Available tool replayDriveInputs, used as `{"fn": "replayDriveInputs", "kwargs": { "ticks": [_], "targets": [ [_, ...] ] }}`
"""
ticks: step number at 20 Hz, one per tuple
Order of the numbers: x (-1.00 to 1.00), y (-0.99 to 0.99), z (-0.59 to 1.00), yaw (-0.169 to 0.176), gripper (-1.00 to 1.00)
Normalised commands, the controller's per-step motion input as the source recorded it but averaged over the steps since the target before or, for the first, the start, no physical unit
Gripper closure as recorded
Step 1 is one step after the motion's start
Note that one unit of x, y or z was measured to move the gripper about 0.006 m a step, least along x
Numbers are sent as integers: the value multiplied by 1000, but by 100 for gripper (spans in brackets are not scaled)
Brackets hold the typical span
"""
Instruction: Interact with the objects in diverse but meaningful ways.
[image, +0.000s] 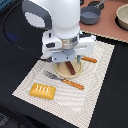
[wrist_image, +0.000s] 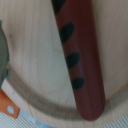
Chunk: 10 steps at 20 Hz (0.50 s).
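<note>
On the wooden plate (wrist_image: 35, 75) lies the brown sausage (wrist_image: 82, 60), unlabelled; claw (image: 67, 64) is open.

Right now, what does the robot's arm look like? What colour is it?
The arm is mostly white and rounded, with a grey patch near the top. A black cable loops beside it. Its gripper is a white block with dark parts underneath.

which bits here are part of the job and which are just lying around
In the job: sausage on the wooden plate, right under the gripper; bread loaf; grey pot.

Lying about: fork, knife, striped mat, bowl.
</note>
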Motion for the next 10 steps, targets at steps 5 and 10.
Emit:
{"fn": "replayDriveInputs", "kwargs": {
  "ticks": [5, 10],
  "targets": [
    [426, 0, 0, -49, 100],
    [398, 0, 0, -49, 100]
  ]
}}
